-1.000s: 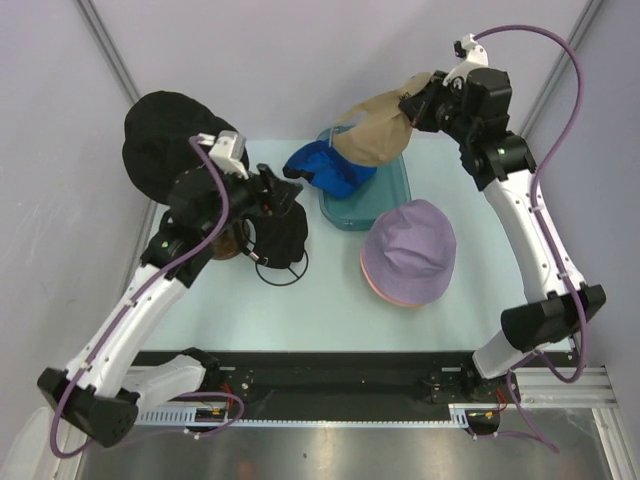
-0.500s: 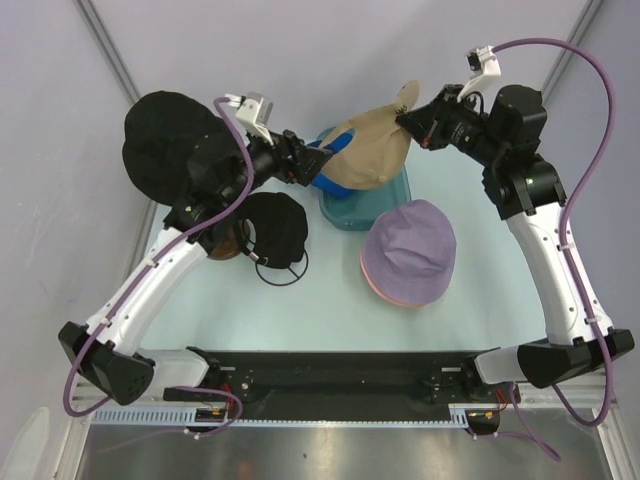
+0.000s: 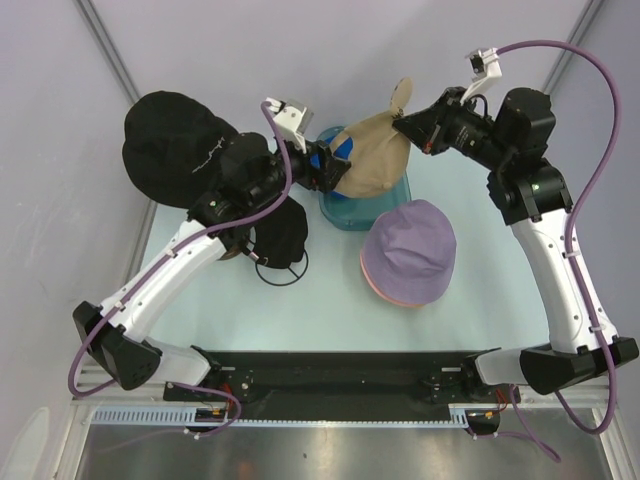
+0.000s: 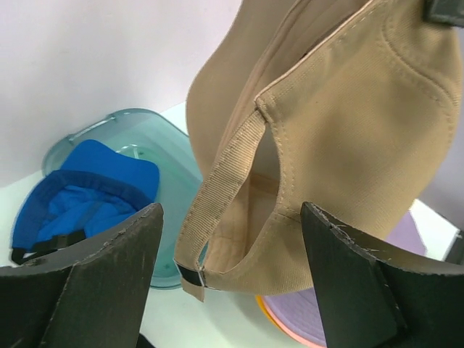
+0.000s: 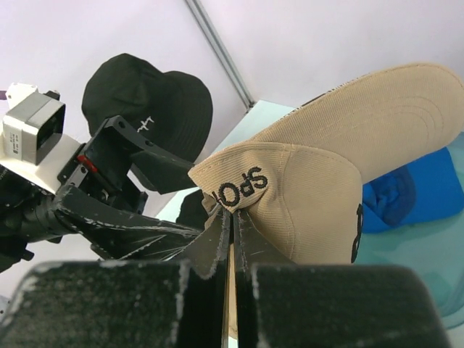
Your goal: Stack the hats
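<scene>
Tan cap (image 3: 375, 160) is hanging in the air over the teal tray (image 3: 385, 205), pinched at the crown by the right gripper (image 3: 400, 122). Its fingers are pressed tight together with just a thin fold of fabric between them.

The left gripper (image 4: 232, 210) is wide open, one finger on each side of the cap's back strap (image 4: 225, 181) and not touching it as far as I can see. The blue cap (image 4: 87, 196) lies in the tray underneath, and the lavender hat (image 3: 410, 245) sits on a pink one, near the tray on the table.

What worries me is that the right's pinch is tiny, so any tug from the left could pull the fabric out. If the left closes on only the strap, the cap probably swings and twists. And if the right lets go too early, the cap flops into the tray and not on the stack.
</scene>
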Robot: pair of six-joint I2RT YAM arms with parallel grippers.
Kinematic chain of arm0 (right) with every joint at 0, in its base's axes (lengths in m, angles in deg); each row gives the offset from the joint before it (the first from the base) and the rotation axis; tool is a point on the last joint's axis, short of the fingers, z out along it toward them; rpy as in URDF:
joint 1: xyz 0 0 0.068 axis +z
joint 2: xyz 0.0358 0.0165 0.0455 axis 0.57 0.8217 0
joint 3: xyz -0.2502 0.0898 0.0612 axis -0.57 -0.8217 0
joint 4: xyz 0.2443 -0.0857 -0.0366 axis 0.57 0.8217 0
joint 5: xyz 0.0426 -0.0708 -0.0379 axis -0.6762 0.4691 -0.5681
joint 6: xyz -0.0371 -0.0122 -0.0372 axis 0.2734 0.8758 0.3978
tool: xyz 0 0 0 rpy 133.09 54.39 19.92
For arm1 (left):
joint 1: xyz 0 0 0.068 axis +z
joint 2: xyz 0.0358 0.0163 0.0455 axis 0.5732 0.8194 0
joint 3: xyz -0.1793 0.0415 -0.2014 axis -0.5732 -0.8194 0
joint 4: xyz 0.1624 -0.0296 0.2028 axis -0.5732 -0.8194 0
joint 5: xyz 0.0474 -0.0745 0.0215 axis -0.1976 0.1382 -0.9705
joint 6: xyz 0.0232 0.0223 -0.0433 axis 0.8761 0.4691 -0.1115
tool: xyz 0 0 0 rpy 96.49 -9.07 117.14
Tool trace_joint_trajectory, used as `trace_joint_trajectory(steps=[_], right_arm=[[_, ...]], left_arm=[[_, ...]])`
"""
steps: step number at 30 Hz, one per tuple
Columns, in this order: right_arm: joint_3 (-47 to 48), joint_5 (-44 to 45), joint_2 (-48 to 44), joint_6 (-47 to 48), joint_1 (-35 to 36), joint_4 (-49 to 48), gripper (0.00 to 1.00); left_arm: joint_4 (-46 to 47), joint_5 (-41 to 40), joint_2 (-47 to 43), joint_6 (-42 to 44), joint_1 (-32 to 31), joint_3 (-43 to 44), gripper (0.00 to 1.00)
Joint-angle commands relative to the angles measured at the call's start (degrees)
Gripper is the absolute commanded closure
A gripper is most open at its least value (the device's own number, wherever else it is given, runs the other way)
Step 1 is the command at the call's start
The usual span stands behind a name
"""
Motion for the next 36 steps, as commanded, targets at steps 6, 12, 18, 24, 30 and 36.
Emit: trace_joint_trajectory(steps=[6, 12, 18, 24, 30, 36], right_arm=[[0.1, -3.4, -2.9, -1.3, 0.0, -3.6, 1.00], [-0.3, -4.2, -3.2, -1.4, -0.2, -3.5, 1.00], [-0.6, -3.0, -2.7, -1.6, -0.3, -1.6, 1.00], [-1.1, 1.7, -1.1, -2.5, -3.8, 3.8, 1.00], [-4.9, 0.8, 0.4, -3.5, -7.3, 2.0, 0.61], [-8.5, -0.8, 0.1, -5.0, -8.0, -1.4, 0.14]], left_arm=[[-0.1, -7.8, 0.0, 5.6, -1.0, 2.5, 0.23], [1.6, -8.6, -0.3, 5.9, -1.5, 1.4, 0.26], [2.6, -7.2, 0.8, 7.6, -3.4, 2.8, 0.60], [2.4, 1.4, -1.0, 3.8, -4.3, 4.3, 1.00], [-0.6, 5.5, -0.2, -5.6, -4.3, 6.8, 1.00], [-0.5, 1.7, 2.2, -20.5, -4.3, 6.1, 1.00]])
